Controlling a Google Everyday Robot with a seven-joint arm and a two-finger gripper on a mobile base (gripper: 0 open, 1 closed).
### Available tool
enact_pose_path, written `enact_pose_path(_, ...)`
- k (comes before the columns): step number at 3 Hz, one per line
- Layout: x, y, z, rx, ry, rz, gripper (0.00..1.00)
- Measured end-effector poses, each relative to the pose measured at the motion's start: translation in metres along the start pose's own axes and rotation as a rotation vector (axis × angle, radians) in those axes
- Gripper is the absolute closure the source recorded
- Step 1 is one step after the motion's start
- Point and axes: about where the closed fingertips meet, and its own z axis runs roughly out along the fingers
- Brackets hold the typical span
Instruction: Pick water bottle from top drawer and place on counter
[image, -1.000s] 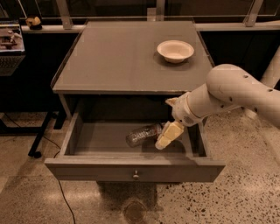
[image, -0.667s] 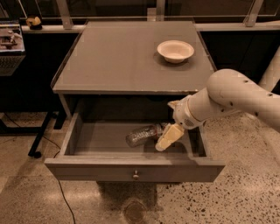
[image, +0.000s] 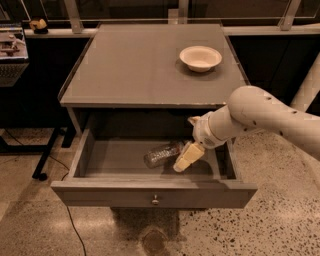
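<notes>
Inside top drawer (image: 100, 192): water bottle (image: 161, 154) beside pincer (image: 186, 158)

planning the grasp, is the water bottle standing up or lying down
Lying down: the water bottle rests on its side on the floor of the open top drawer, with the gripper close beside it.

**Gripper edging twd bottle, arm dipping**

Gripper (image: 186, 158), inside the top drawer (image: 100, 194) on its right half, is shifting slightly left vs 1 s ago, closing on the right end of the water bottle (image: 161, 154). It's now touching or just beside it, can't tell which. White arm (image: 260, 112) is dropping a bit lower over the drawer's right side.
</notes>
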Motion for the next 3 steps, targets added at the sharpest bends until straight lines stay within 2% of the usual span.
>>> enact_pose_path(1, -0.003, -0.004, 0.012, -0.015, -0.02, -0.032, 0.0)
enact_pose_path(2, -0.008, -0.007, 0.03, -0.039, -0.045, -0.089, 0.0)
enact_pose_path(3, -0.01, -0.007, 0.054, -0.08, -0.053, -0.121, 0.0)
